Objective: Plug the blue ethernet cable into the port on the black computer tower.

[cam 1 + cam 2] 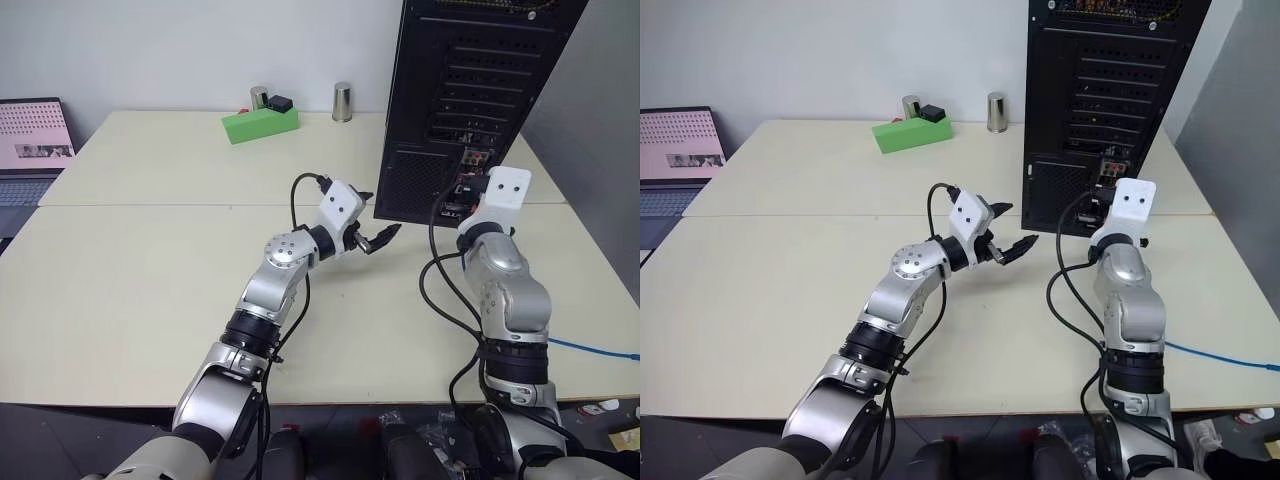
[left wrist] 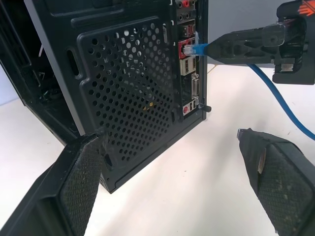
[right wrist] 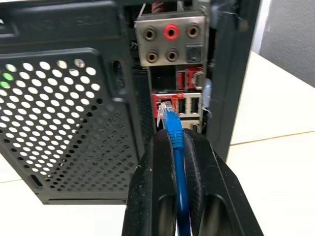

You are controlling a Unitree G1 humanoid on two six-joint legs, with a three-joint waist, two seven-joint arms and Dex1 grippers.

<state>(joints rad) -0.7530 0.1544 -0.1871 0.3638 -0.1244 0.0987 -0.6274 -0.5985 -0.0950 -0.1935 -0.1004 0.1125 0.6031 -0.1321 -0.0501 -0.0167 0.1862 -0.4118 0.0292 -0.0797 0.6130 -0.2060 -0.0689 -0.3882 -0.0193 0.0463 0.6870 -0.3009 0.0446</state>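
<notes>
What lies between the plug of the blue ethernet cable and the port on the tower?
Nothing: in the right wrist view a short bare gap separates the blue ethernet cable, pinched in the right gripper, from the port.

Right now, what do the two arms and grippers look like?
Both arms are silver-grey metal with black joint bands and loose black cables. Each wrist carries a white boxy housing with two dark dots. The left gripper and right gripper have black fingers; the left's pads are textured.

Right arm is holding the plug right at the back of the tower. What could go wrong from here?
1. The clear plug of the thin blue ethernet cable, pinched in the right gripper, sits at the red-framed port among neighbouring sockets; it may jam.
2. Pushing could shift the tall black computer tower; the open left gripper isn't bracing it.
</notes>
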